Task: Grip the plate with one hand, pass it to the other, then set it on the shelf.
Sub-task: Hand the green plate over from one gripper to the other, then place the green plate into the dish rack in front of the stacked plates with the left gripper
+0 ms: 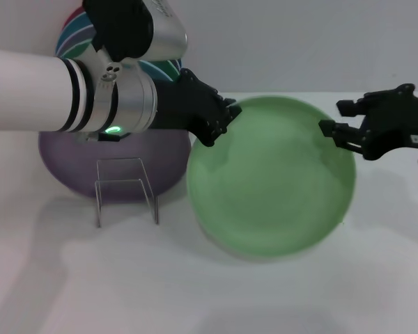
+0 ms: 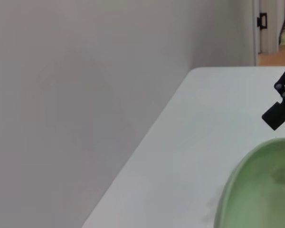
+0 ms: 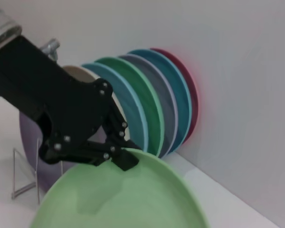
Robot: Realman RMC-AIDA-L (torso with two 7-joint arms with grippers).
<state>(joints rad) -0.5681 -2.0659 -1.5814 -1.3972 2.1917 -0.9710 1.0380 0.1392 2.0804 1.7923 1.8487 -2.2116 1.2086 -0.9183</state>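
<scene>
White bench spreads in front of us, with a pale wall behind it. Our left hand, black on a thick white and silver arm with a green light, is clenched on the far-left rim of the pale green plate; in the right wrist view we see its fingers pinching that rim. We hold the plate up, tipped with its face toward us, in the middle of the scene.

Our right hand sits at the plate's far-right edge, its black fingers spread apart and released, near the rim but not gripping it as far as we can see. In the left wrist view one of its fingertips shows just beyond the plate's rim, with a gap between them.

Moving outward to the left, we find the metal wire shelf standing on the bench just beside the plate, near us and below our left arm. Behind the shelf a lavender plate stands on edge. Farther back, a row of coloured plates leans against the wall: blue, green, grey, teal and red, one after another, with a beige one partly hidden by our left hand.
</scene>
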